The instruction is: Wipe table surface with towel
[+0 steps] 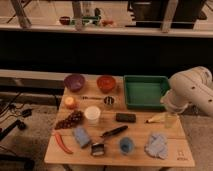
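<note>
The towel (156, 145) is a crumpled light blue cloth lying on the wooden table (140, 132) near its front right corner. My white arm (192, 90) reaches in from the right. My gripper (169, 109) is at the arm's lower end, over the table's right edge. It is behind the towel and apart from it.
On the table are a green tray (145, 91), a purple bowl (74, 81), an orange bowl (106, 82), an orange fruit (70, 102), a white cup (92, 114), grapes (70, 120), a red chili (62, 142), a blue sponge (81, 136), a black block (125, 117), a blue cup (126, 145) and a yellow item (156, 118).
</note>
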Available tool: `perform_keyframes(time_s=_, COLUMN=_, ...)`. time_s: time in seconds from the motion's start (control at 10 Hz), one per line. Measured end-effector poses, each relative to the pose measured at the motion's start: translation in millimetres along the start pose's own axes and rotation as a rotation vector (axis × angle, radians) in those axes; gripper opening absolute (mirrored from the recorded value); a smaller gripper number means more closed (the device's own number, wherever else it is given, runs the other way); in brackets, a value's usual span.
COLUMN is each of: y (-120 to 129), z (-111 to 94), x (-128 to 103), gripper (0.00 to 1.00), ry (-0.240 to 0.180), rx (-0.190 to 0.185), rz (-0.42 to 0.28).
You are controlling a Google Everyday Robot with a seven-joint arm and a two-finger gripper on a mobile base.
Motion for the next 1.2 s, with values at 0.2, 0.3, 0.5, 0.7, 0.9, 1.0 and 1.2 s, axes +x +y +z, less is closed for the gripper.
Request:
perform_keyframes(time_s=0.2, y=2, z=2, x=6, gripper=0.8, ry=-0.003, rx=0.019, rz=0.005)
perform_keyframes(time_s=0.3, y=3, z=3, x=7, gripper=0.8, ry=0.007, rx=0.061, rz=-0.002)
perform_keyframes(time_s=0.5, y=8, z=9, x=15, gripper=0.8, ry=0.039, rx=0.103, rz=-0.017)
perform_keyframes(time_s=0.7, y=18, z=12, x=14, gripper=0.8, ry=0.042, rx=0.076, rz=-0.053)
perform_keyframes(time_s=0.9, y=33, z=11, x=12, gripper=0.8, ry=0.029, rx=0.004, rz=-0.081)
perform_keyframes(time_s=1.0, y=34, z=11, x=10, gripper=0.8, ry=0.027, rx=-0.003, rz=-0.085)
perform_keyframes(time_s=1.2, y=35, z=10, x=13, gripper=0.8, ry=0.029, rx=-0.004, rz=-0.081)
